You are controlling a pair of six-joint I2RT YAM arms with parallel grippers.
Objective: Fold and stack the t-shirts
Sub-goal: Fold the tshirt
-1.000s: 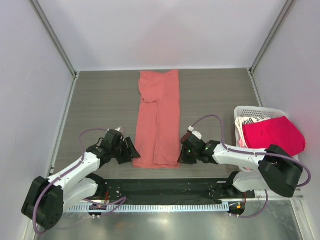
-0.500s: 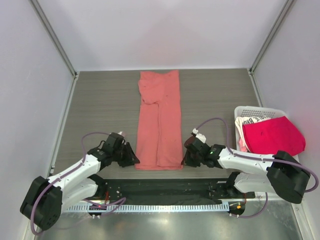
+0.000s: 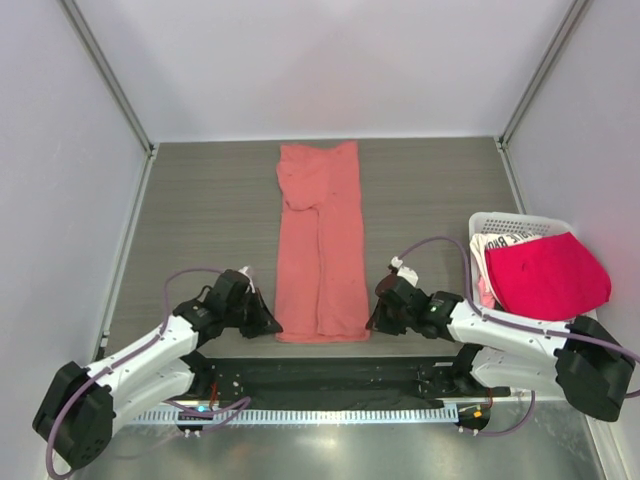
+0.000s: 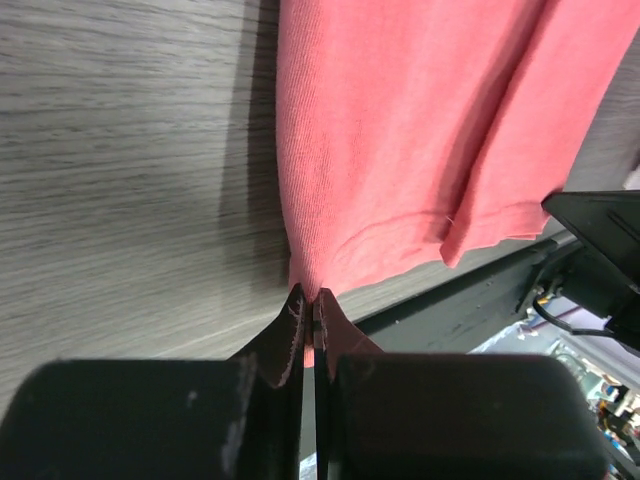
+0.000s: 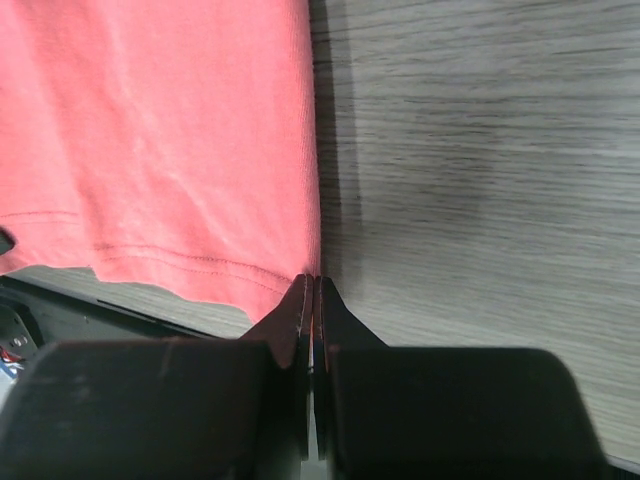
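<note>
A salmon-coral t-shirt (image 3: pixel 318 240) lies folded into a long narrow strip down the middle of the table, its hem toward me. My left gripper (image 3: pixel 272 326) is shut on the hem's near left corner (image 4: pixel 305 285). At the near right corner (image 5: pixel 305 270) of the same hem my right gripper (image 3: pixel 372 322) is shut too. Both pinch the cloth right at the table's near edge. A crimson-pink t-shirt (image 3: pixel 550 272) lies on top of a white t-shirt with dark lettering (image 3: pixel 497 243) in the basket at the right.
A white plastic lattice basket (image 3: pixel 505 219) stands at the table's right edge. A black strip and a metal rail (image 3: pixel 330 385) run along the near edge between the arm bases. Grey walls close in the left, right and far sides.
The left gripper slid slightly toward me to the hem's corner, and the right one slid slightly to the right. The left one closed on the cloth, and the shirt's hem shifted slightly nearer.
</note>
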